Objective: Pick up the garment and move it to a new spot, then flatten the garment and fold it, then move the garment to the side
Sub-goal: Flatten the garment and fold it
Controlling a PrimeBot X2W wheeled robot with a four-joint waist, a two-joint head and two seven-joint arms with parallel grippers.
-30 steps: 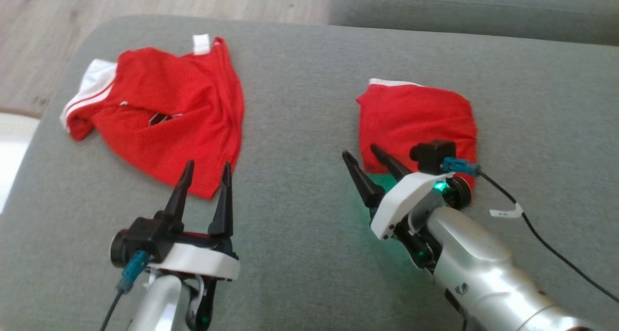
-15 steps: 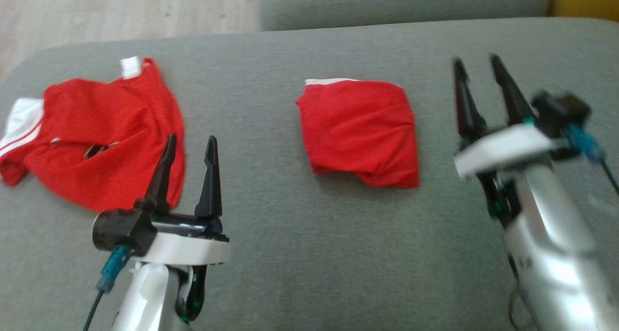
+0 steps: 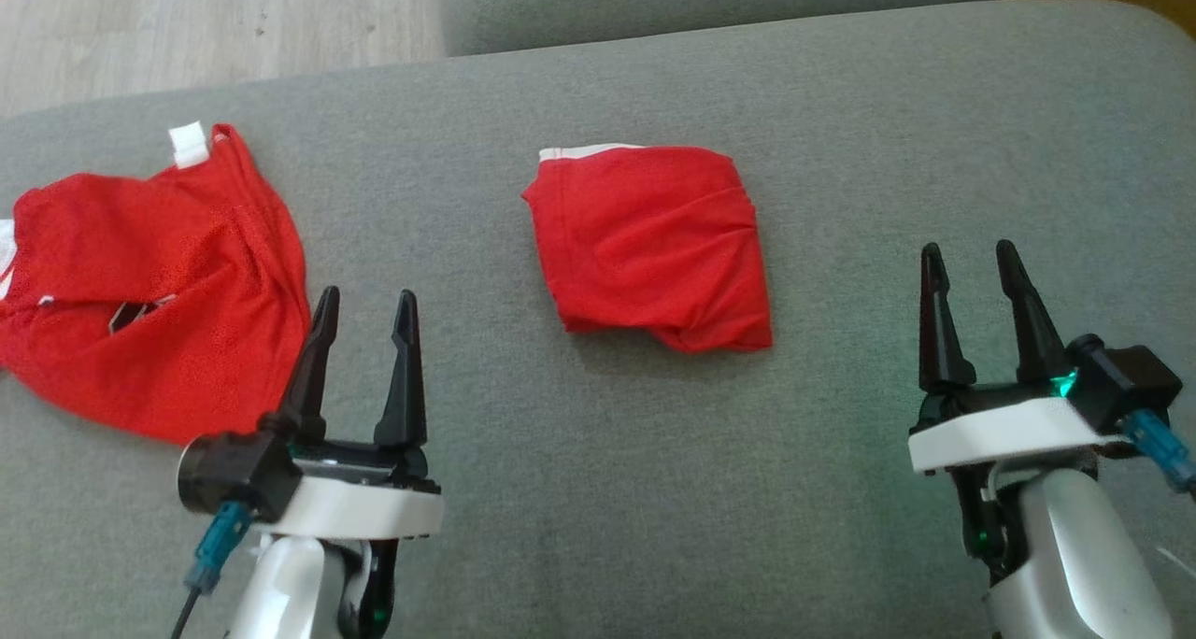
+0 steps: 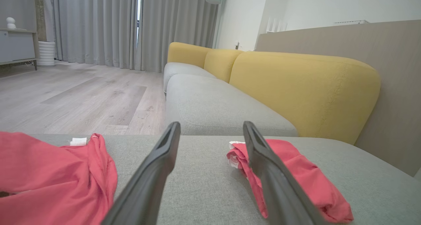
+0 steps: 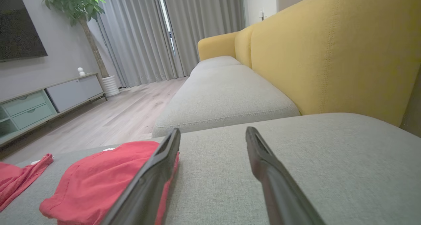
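Shows the folded garment (image 3: 654, 247) lying flat at the middle of the grey cushion (image 3: 579, 489), with a white hem at its far left corner and a slight bulge at its near right corner. Shows a second, crumpled garment (image 3: 149, 312) spread out at the left, with the wooden floor (image 3: 187, 22) beyond the cushion's far edge. Has the left pincer (image 3: 366, 293) spread wide and empty, just beside the crumpled garment's right edge. Has the right pincer (image 3: 967, 247) equally wide and empty, well to the right of the folded garment, over bare cushion.

Probably leaves either the sideways move of the folded garment or a start on the crumpled one; cannot tell which.

- Risks undoing the fold by pinching only the top layer: lifts one ply and lets the rest fall open.
- Risks snagging the loose near right corner when sliding a finger under, rolling the stack instead of raising it.
- Risks gathering the soft grey cover by digging too deep.
- Risks catching the crumpled garment with the left pincer on any leftward swing and shoving it toward the edge.

Calls for a grip through all layers and a low, level carry.
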